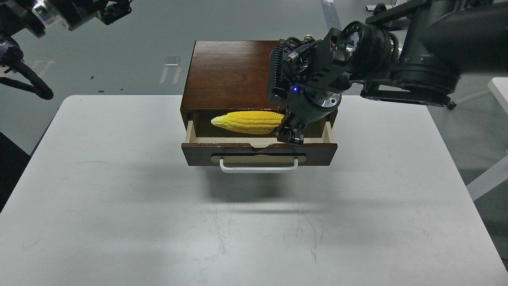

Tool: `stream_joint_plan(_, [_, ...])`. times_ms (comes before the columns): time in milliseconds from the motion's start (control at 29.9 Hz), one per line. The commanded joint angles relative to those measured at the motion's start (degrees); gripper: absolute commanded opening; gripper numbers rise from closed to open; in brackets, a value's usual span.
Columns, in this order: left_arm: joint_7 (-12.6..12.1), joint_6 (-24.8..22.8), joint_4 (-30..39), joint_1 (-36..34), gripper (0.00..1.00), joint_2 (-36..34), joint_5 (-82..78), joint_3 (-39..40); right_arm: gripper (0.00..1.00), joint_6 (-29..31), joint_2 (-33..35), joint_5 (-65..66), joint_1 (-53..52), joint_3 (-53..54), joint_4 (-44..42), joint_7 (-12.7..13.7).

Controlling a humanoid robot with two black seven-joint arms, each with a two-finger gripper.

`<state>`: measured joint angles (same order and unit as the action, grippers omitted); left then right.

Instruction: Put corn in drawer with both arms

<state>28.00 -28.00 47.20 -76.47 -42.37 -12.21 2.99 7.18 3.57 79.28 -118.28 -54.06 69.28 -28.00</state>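
The yellow corn point(247, 122) lies level across the opening of the pulled-out drawer point(198, 153), tapered end to the left, over its pale inside. My right gripper point(289, 130) comes in from the upper right, points down into the drawer's right half and is shut on the corn's thick end. My left gripper point(116, 8) is far off at the top left, above the floor and away from the box; it is dark and small, so I cannot tell its fingers apart. The drawer's white bar handle point(258, 167) faces me.
The dark brown wooden box point(228, 73) stands at the far middle of the white table point(119, 198). My right arm's thick body point(416, 67) hangs over the box's right side. Grey floor lies beyond the table.
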Motion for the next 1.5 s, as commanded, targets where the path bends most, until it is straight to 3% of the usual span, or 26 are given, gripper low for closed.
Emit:
stream_joint_plan(0, [0.0,0.0,0.0,0.0,0.98,0.0,0.0,0.0,0.61,0.0,0.4,-0.2,0.1,0.1,-0.1,0.0])
stream_joint_plan(134, [0.0,0.0,0.0,0.0,0.98,0.1,0.0,-0.1,0.75,0.0,1.1,-0.2,0.0,0.1,0.0,0.0])
stream_joint_plan(167, [0.0,0.0,0.0,0.0,0.98,0.1,0.0,-0.1,0.83,0.0,1.3,-0.3,0.0,0.3,0.0,0.0])
stream_joint_plan(200, [0.0,0.0,0.0,0.0,0.98,0.1,0.0,-0.1,0.97,0.0,1.5,-0.4,0.0,0.4,0.0,0.0])
stream_joint_plan(234, [0.0,0.0,0.0,0.0,0.98,0.1,0.0,-0.2,0.99,0.0,1.7,-0.6,-0.1,0.4,0.0,0.0])
stream_joint_plan(534, [0.0,0.0,0.0,0.2,0.98,0.2,0.0,-0.2,1.00,0.2,6.0,-12.8,-0.9,7.3,-2.7,0.0])
stream_joint_plan(735, [0.0,0.0,-0.1,0.9,0.98,0.6,0.0,-0.2,1.00,-1.3,12.0,-40.0,5.5,14.3,-7.9,0.0])
stream_joint_plan(868, [0.0,0.0,-0.4,2.8,0.98,1.0,0.0,-0.1,1.00,-6.5,19.0,-56.2,19.6,29.1,-9.7,0.0])
stream_joint_plan(1135, [0.0,0.0,-1.0,8.4,0.98,3.4,0.8,0.4,1.00,-13.2,22.5,-59.2,46.8,58.1,-11.1,0.0])
stream_joint_plan(1336, [0.0,0.0,-1.0,12.9,0.98,6.4,0.8,5.4,1.00,-13.2,20.6,-59.2,59.1,70.6,-13.8,0.0])
stream_joint_plan(1469, [0.0,0.0,-1.1,15.4,0.98,8.0,0.5,6.9,1.00,-12.9,19.7,-60.3,62.1,72.5,-14.6,0.0])
